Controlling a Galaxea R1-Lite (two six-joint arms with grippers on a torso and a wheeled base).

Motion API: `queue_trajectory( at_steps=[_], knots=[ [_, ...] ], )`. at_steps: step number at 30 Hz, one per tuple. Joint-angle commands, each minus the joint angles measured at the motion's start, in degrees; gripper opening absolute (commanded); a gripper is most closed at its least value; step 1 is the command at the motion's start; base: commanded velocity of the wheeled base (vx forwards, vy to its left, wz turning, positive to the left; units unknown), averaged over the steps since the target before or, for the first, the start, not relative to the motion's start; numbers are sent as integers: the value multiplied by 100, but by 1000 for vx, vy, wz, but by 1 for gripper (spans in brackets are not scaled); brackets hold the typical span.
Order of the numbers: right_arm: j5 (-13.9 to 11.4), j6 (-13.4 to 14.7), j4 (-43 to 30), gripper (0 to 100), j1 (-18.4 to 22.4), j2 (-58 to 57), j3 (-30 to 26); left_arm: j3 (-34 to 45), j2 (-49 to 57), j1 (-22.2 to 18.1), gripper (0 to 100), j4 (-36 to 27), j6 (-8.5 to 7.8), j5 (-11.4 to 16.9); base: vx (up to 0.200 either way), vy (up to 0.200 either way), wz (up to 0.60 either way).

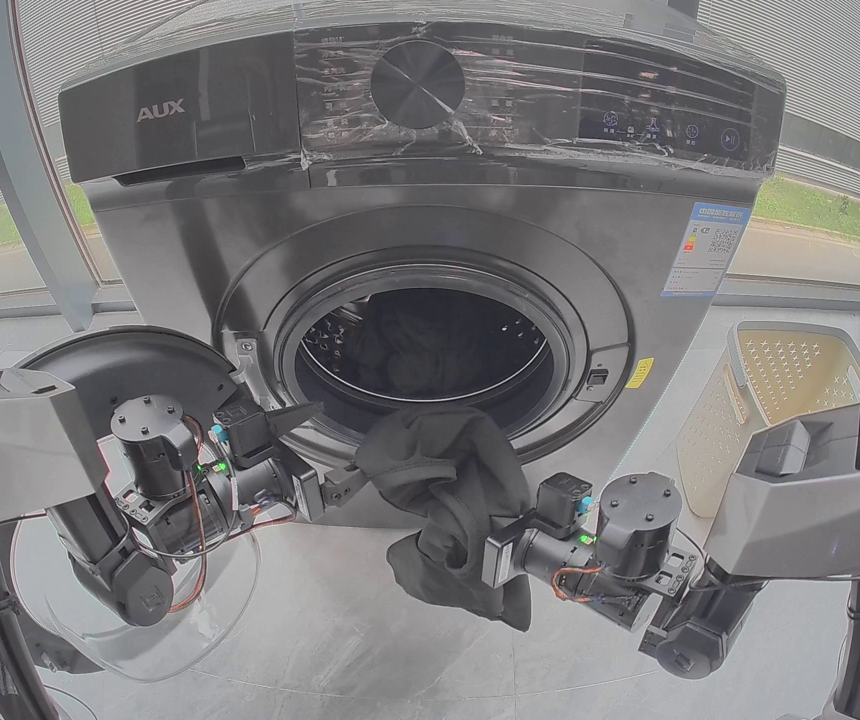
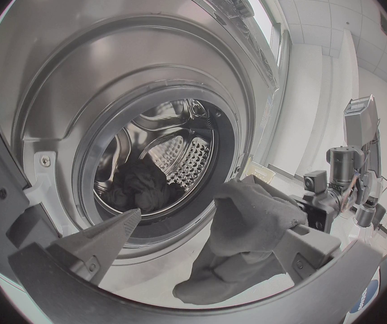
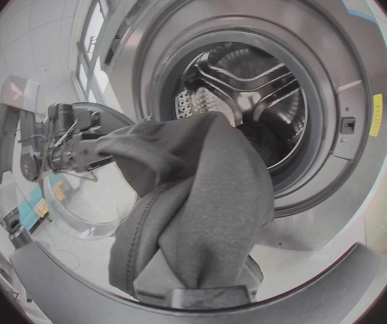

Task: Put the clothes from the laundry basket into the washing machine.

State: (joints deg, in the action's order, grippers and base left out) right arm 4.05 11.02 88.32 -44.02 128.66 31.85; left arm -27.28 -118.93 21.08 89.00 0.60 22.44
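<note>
A dark grey fabric garment (image 1: 445, 492) is held bunched just before the lower rim of the opening of a grey front-loading washing machine (image 1: 200, 242), with one end hanging down. The machine's round door (image 1: 120, 367) is swung open leftward. More dark clothing (image 1: 430, 342) lies in the perforated steel drum (image 2: 184, 154). A beige perforated plastic laundry basket (image 1: 715, 422) stands to the machine's right.

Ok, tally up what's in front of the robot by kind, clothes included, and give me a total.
Washing machine: 1
Laundry basket: 1
Dark clothing: 2, a dark garment hanging in front of the door opening and a dark bundle in the drum; whether the bundle is a single piece cannot be told
Total: 4
</note>
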Motion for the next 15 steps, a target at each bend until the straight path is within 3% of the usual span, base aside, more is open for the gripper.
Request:
queue_trajectory(
  at_steps=[1, 9, 15],
  knots=[
    [44, 32, -87, 0, 262, -16, 102, -5, -104, -69, 100, 12, -7, 23, 0, 0, 0],
    [211, 137, -148, 0, 465, -8, 154, -14, -69, -201, 100, 12, -16, 23, 0, 0, 0],
    [316, 172, -289, 0, 860, -69, 313, 74, -16, -130, 100, 12, -33, 41, 0, 0, 0]
  ],
)
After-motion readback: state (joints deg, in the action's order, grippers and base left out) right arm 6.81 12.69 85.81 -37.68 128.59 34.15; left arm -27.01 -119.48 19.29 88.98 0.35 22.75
